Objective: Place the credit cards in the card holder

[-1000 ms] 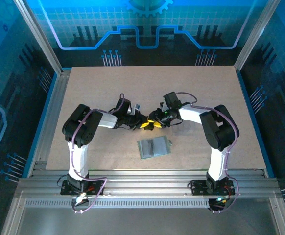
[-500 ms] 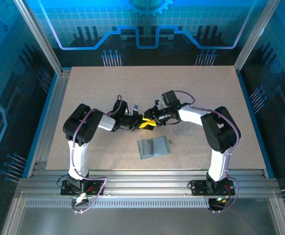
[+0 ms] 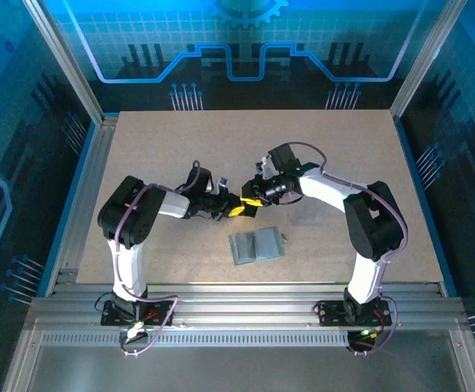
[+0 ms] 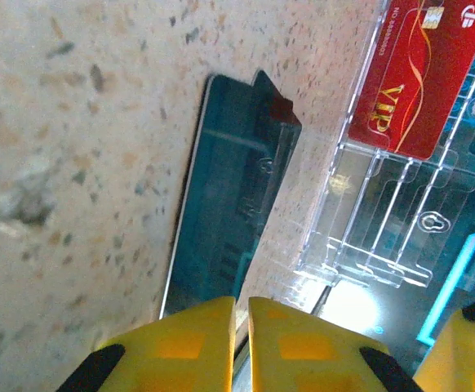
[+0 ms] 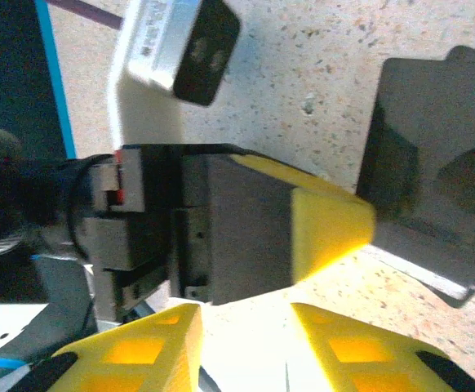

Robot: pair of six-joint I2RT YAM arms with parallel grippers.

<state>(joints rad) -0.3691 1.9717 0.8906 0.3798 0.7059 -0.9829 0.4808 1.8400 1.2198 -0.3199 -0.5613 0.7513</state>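
Note:
The pale grey-green card holder lies flat on the table, near of both grippers. My left gripper is shut on the near edge of the black credit card, which slants away over the table. The red credit card, marked VIP, sits in a clear slotted plastic sleeve to the right. My right gripper faces the left gripper's yellow finger tip to tip. Its jaws stand apart around bright glare, with nothing visible between them.
The two arms meet at the table's middle, just beyond the holder. The speckled tabletop is bare to the back and sides. Metal rails run along the near edge. A dark shadow falls on the table beside the left gripper.
The right gripper has risen slightly over the table. The right gripper's jaws have narrowed. The holder has not moved.

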